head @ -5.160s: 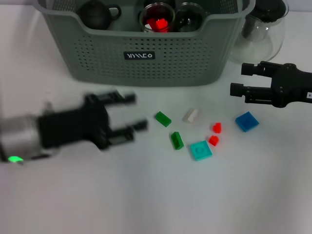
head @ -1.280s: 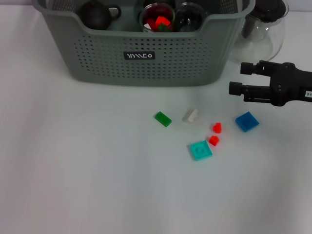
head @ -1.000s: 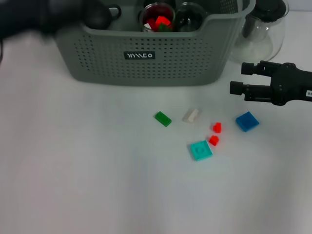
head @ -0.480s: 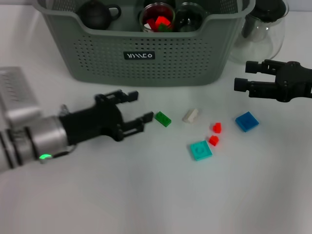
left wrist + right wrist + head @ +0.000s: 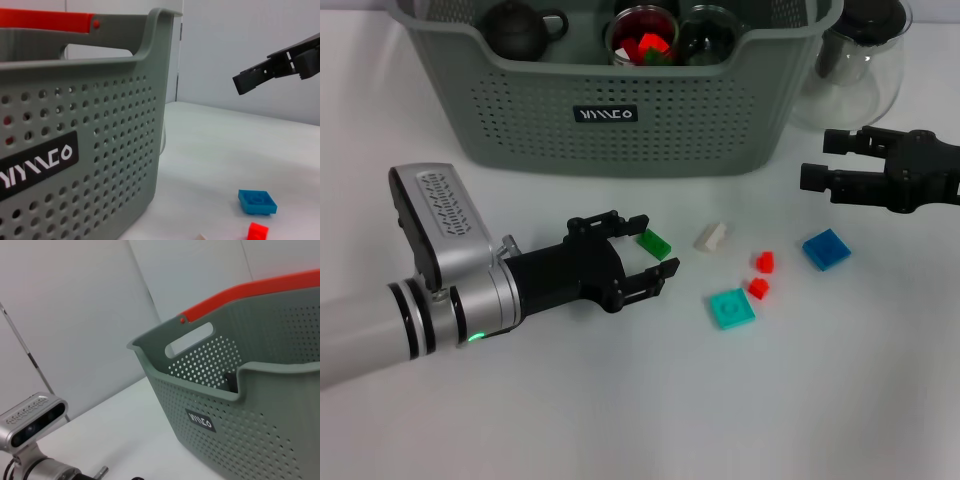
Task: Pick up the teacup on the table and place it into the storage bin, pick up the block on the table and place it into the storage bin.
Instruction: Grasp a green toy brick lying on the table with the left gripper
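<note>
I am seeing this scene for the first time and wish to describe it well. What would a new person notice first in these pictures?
First, the large grey-green storage bin at the far side of the table, already holding a dark teapot and a glass cup with red blocks. Next, the left gripper, open, reaching low over the table around a small green block. Bright blocks lie scattered beside it, while the right gripper hovers open above a blue block.

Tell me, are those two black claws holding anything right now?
No. The left gripper is open, its fingers on either side of the green block without closing on it. The right gripper hovers open and empty beside the storage bin.
</note>
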You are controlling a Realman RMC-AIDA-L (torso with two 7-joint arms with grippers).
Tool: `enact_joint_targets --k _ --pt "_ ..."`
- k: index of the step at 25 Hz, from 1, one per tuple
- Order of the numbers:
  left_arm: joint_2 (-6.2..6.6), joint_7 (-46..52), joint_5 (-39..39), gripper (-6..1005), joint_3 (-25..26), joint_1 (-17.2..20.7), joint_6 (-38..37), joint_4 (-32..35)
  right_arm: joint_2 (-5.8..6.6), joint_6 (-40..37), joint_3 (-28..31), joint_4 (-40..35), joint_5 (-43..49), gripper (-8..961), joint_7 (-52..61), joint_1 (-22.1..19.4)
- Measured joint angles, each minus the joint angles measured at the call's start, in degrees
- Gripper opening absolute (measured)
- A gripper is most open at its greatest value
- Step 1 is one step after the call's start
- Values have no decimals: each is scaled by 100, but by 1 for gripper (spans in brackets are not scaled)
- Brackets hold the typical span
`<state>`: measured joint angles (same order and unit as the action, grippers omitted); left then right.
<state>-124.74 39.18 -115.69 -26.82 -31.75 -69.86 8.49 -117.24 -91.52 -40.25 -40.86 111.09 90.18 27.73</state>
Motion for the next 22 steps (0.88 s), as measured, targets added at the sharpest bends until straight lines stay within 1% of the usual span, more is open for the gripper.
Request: enact_joint_targets --k 10,18,22 --pt "-4 -123 -77 659 -26 -117 75 -261 0 22 -26 4 0 857 0 -4" --pt "29 -72 -26 658 32 -49 301 -265 0 28 -26 1 2 856 0 18" --pt "19 -29 -31 658 27 -38 590 -276 0 29 -14 1 37 856 0 41"
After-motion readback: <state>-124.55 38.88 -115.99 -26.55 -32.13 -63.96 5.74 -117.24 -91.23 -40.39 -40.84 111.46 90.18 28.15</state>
